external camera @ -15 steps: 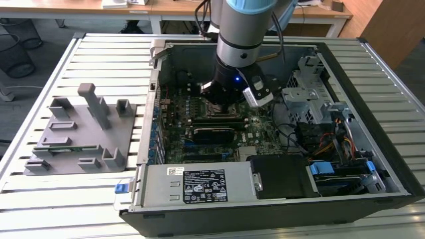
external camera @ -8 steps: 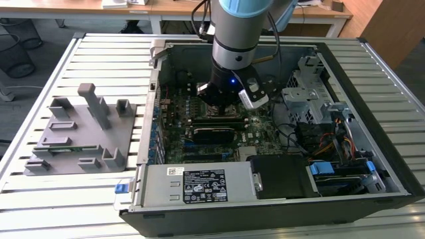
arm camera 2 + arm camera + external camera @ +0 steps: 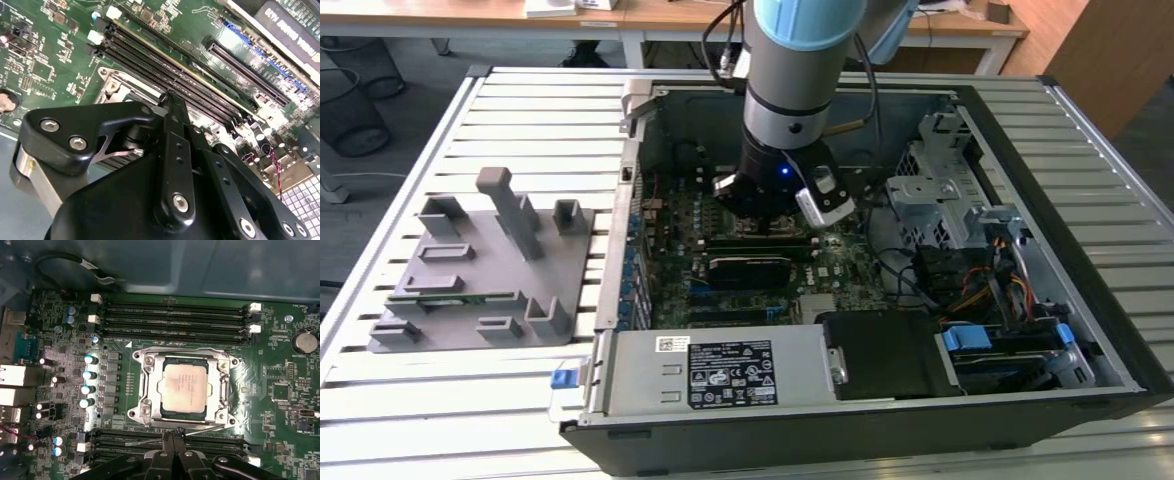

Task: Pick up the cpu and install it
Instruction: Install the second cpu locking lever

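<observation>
Seated in the metal-framed black socket, the square silver-topped cpu lay just beyond the black pincer, whose fingers were clenched together, empty. Judging by the loose thin wire lever near the fingertips, a snag could have jarred the chip.

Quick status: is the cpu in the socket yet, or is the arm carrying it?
Looks placed: the cpu lies flat inside the metal socket frame in the first wrist view. The gripper sits just beside the frame, holding nothing visible. Whether the frame is latched, I cannot tell.
</observation>
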Tool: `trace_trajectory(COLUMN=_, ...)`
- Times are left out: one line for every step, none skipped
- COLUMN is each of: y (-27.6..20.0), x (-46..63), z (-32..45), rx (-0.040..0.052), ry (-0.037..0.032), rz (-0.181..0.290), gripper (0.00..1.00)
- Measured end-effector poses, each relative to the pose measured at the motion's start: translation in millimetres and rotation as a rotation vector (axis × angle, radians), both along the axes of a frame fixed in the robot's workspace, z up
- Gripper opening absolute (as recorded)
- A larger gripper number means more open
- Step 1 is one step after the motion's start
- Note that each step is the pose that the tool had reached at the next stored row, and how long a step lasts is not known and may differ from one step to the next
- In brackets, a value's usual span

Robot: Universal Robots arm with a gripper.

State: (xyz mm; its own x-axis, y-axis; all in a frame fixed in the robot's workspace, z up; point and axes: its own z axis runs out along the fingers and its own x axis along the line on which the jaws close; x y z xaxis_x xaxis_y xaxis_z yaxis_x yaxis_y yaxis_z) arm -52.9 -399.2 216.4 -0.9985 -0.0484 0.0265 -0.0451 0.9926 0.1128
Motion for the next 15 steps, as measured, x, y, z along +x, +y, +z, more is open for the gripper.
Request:
trace_trajectory(y=-0.1, x=-1.2, z=-0.7, rx=0.0037, ry=0.0000, rz=0.000, gripper=0.12)
trace_trajectory(y=-0.3, x=-2.5, z=-1.3, rx=0.0091, ry=-0.0001, rz=0.000, gripper=0.12)
trace_trajectory(y=-0.5, x=-3.4, z=-1.7, rx=0.0150, ry=0.0000, rz=0.000, gripper=0.12)
trace_trajectory(y=-0.8, x=-4.3, z=-2.2, rx=0.0209, ry=0.0000, rz=0.000, gripper=0.12)
trace_trajectory(y=-1.5, x=-4.8, z=-2.7, rx=0.0245, ry=0.0000, rz=0.000, gripper=0.12)
trace_trajectory(y=-2.3, x=-5.4, z=-3.2, rx=0.0265, ry=0.0000, rz=0.000, gripper=0.12)
trace_trajectory(y=-2.9, x=-6.2, z=-3.7, rx=0.0281, ry=-0.0001, rz=0.000, gripper=0.12)
trace_trajectory(y=-3.6, x=-6.9, z=-4.0, rx=0.0302, ry=-0.0001, rz=0.000, gripper=0.12)
trace_trajectory(y=-4.8, x=-7.9, z=-4.2, rx=0.0340, ry=0.0000, rz=0.000, gripper=0.12)
trace_trajectory(y=-6.0, x=-8.7, z=-4.3, rx=0.0393, ry=0.0000, rz=0.000, gripper=0.12)
trace_trajectory(y=-7.2, x=-9.2, z=-4.3, rx=0.0444, ry=-0.0001, rz=0.000, gripper=0.12)
trace_trajectory(y=-8.4, x=-9.7, z=-4.5, rx=0.0493, ry=-0.0001, rz=0.000, gripper=0.12)
trace_trajectory(y=-9.7, x=-10.1, z=-4.5, rx=0.0538, ry=0.0000, rz=0.000, gripper=0.12)
trace_trajectory(y=-11.1, x=-10.4, z=-4.6, rx=0.0580, ry=0.0000, rz=0.000, gripper=0.12)
trace_trajectory(y=-12.8, x=-10.8, z=-4.9, rx=0.0634, ry=0.0000, rz=0.000, gripper=0.12)
